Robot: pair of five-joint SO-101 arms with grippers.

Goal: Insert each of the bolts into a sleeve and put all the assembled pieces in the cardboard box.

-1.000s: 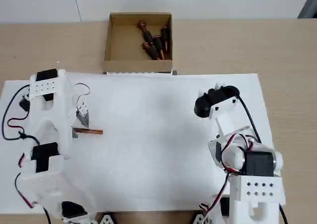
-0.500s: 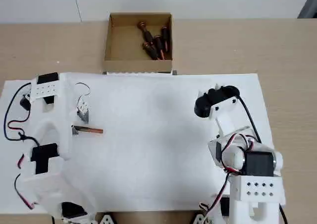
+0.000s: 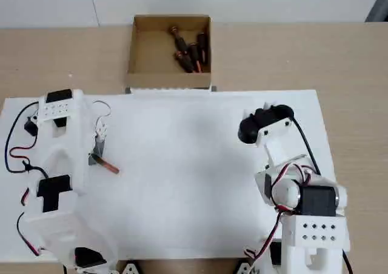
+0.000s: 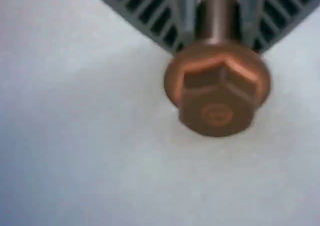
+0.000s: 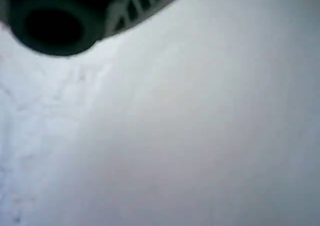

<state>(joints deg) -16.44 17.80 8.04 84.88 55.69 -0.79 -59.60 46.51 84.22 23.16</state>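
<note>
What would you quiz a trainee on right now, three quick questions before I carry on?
1. True or false: the left end effector is empty.
2. Where do the assembled pieces lie? A: in the box; B: in a tray; C: in a bowl.
3. What does the right end effector hold?
Key: 1 false, it grips a bolt; 2 A; 3 a black sleeve.
</note>
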